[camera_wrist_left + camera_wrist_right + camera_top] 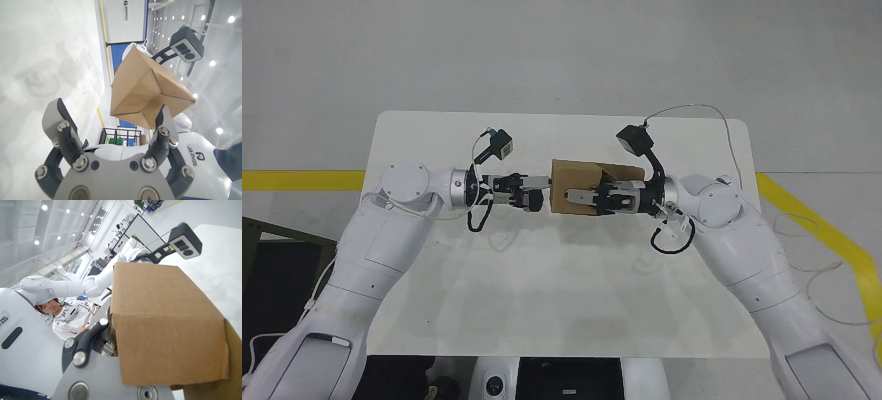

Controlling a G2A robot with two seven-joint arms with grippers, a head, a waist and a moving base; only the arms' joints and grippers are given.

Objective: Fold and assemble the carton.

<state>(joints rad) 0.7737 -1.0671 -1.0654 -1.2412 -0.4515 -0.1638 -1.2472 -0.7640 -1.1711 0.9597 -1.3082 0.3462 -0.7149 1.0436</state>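
Note:
The brown carton (577,180) hangs above the middle of the white table, lying on its side. My right gripper (592,198) is shut on its right part; one of its fingers (97,327) shows beside the carton's wall (166,321), and the other is hidden behind the cardboard. At the carton's left end stands my left gripper (532,193), open. From the left wrist, that end (149,94) has its flaps folded in and closed. One finger (166,117) is right at the end's lower corner, and the other finger (62,111) stands well apart from the carton.
The white table (542,290) has bare surface in front of and behind the carton. A yellow floor line (302,180) runs past the table on both sides. Cables loop off both wrists near the carton.

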